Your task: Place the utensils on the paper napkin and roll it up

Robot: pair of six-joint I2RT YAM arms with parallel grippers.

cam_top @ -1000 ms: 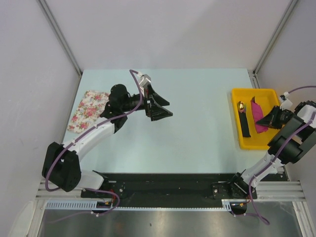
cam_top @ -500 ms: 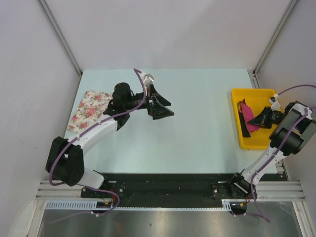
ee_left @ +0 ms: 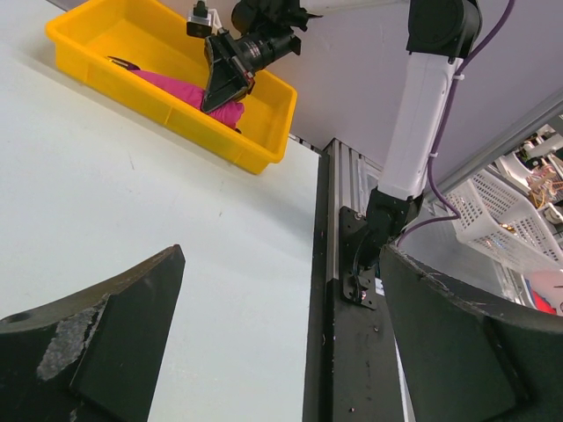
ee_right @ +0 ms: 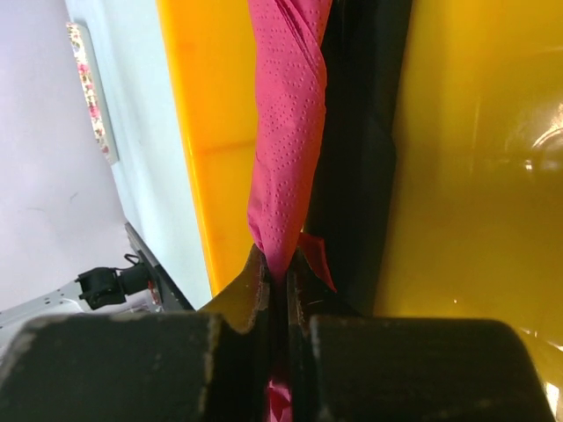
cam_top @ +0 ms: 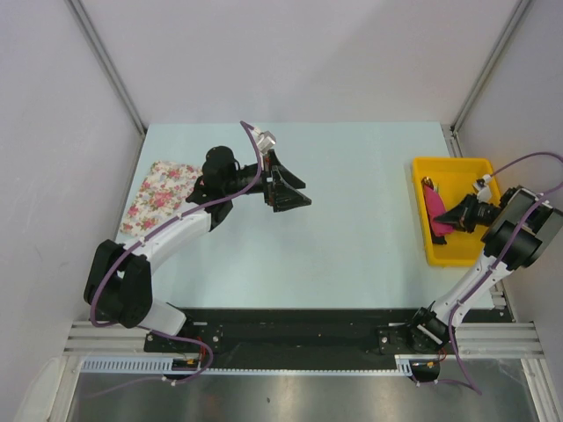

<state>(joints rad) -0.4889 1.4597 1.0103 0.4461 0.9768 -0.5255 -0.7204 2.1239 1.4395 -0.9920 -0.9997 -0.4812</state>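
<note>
Napkin (ee_right: pixel 286 132) bunched in tray (cam_top: pixel 457 162) at right, pinched tight by right gripper (ee_right: pixel 277 268), presumably for laying down in tray. Holds left gripper (cam_top: pixel 303 193) spread wide, empty, above table's left-centre, seemingly waiting to help.

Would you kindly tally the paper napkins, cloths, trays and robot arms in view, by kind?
paper napkin: 1
floral cloth: 1
yellow tray: 1
robot arms: 2, the left arm and the right arm
Total: 5
</note>
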